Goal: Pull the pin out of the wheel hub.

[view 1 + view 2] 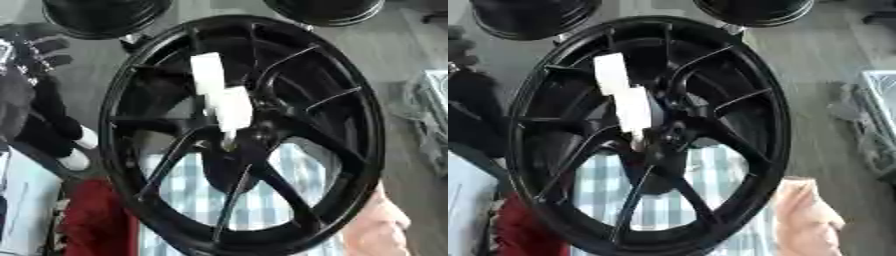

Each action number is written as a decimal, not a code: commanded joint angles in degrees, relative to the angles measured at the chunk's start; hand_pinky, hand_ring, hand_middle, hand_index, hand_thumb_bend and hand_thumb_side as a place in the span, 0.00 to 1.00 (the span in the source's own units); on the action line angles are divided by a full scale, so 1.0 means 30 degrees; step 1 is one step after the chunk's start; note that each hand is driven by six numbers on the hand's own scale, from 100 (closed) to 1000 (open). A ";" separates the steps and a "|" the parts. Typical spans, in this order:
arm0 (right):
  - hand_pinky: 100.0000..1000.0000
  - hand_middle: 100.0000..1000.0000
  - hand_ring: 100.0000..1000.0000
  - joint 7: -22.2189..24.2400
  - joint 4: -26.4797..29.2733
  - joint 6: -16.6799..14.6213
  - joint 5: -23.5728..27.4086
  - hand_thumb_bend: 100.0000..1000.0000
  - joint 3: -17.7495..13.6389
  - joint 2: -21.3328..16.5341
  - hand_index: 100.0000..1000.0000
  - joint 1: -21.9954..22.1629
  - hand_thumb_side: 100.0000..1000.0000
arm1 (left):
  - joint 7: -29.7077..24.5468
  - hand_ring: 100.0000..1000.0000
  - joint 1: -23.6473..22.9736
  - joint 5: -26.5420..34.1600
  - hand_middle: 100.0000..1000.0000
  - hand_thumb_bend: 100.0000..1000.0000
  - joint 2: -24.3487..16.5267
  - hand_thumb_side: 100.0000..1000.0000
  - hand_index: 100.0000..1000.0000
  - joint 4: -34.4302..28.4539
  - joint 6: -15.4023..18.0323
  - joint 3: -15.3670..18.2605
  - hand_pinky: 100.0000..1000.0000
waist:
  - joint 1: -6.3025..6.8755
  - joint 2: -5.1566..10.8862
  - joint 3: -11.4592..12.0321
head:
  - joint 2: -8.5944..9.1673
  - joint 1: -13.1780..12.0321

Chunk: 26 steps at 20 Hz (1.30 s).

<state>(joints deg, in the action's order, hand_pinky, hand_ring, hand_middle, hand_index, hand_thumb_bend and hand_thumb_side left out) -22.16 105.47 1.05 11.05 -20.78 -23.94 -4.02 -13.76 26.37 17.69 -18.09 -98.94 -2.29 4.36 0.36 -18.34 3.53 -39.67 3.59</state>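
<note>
Lower frame: a red cloth (92,220) at lower left and a peach-coloured shape (374,225) at lower right are noted, with checked fabric (262,195) visible through the spokes. Centre: a black wheel (241,132) lies face up; at its hub (236,142) a white pin (226,107) is seated, angled up-left. Upper left: a dark robot hand (39,52) is seen beside the rim, fingers loosely spread, gripping nothing. The other robot hand is not shown. Far edge: two more black wheels (105,15). Risk, as judged: an off-axis pull could jam the pin or tip the wheel.

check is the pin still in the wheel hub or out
Still in: the pin stands in the hub at the wheel's centre, white tag attached above. No hand grips it.
</note>
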 commanded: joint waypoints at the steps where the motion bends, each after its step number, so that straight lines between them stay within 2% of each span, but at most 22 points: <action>1: 0.70 0.53 0.57 0.0029 0.0396 0.0037 -0.0126 0.00 -0.0101 -0.0454 0.79 -0.0052 0.48 | 0.0011 0.79 0.0231 0.0027 0.74 0.00 -0.0419 0.65 0.73 -0.0434 0.0036 -0.0005 0.79 | -0.0029 0.0525 -0.0030 | 0.0025 -0.0051; 8: 0.70 0.53 0.58 -0.0050 0.0378 0.0045 -0.0103 0.00 -0.0189 -0.0471 0.79 -0.0076 0.48 | 0.0008 0.79 0.0343 0.0042 0.74 0.00 -0.0421 0.64 0.73 -0.0476 0.0051 -0.0007 0.79 | 0.0008 0.0471 -0.0101 | -0.0071 0.0048; 14: 0.70 0.53 0.58 -0.0146 0.0315 0.0019 -0.0005 0.00 -0.0278 -0.0483 0.79 -0.0156 0.48 | -0.0040 0.79 0.1429 0.0382 0.75 0.00 -0.1039 0.60 0.74 -0.1032 0.0220 -0.0189 0.79 | 0.0100 0.0373 -0.0343 | -0.0126 0.0114; 18: 0.70 0.53 0.58 -0.0112 0.0253 0.0049 -0.0038 0.00 -0.0261 -0.0540 0.79 -0.0058 0.48 | -0.0319 0.79 0.3009 0.1242 0.75 0.00 -0.3027 0.57 0.74 -0.1537 0.0636 -0.0976 0.79 | 0.0272 0.0444 -0.0383 | -0.0250 0.0184; 22: 0.70 0.53 0.58 -0.0029 0.0230 0.0098 -0.0160 0.00 -0.0202 -0.0691 0.79 0.0104 0.48 | -0.1152 0.80 0.4840 0.2401 0.76 0.00 -0.6134 0.55 0.75 -0.1863 0.1060 -0.2258 0.79 | 0.0504 0.0548 -0.0357 | -0.0392 0.0295; 26: 0.70 0.53 0.58 -0.0004 0.0240 0.0145 -0.0294 0.00 -0.0190 -0.0758 0.79 0.0254 0.48 | -0.2320 0.80 0.6402 0.2279 0.76 0.00 -0.9024 0.54 0.76 -0.2025 0.0915 -0.3665 0.78 | 0.0655 0.0580 -0.0346 | -0.0498 0.0397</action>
<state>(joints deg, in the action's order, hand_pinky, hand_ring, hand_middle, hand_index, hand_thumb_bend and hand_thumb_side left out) -22.21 105.46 1.45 10.61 -21.09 -24.17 -3.24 -19.73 44.53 24.49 -41.05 -103.97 0.45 -5.96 2.42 -18.34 2.48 -41.08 4.63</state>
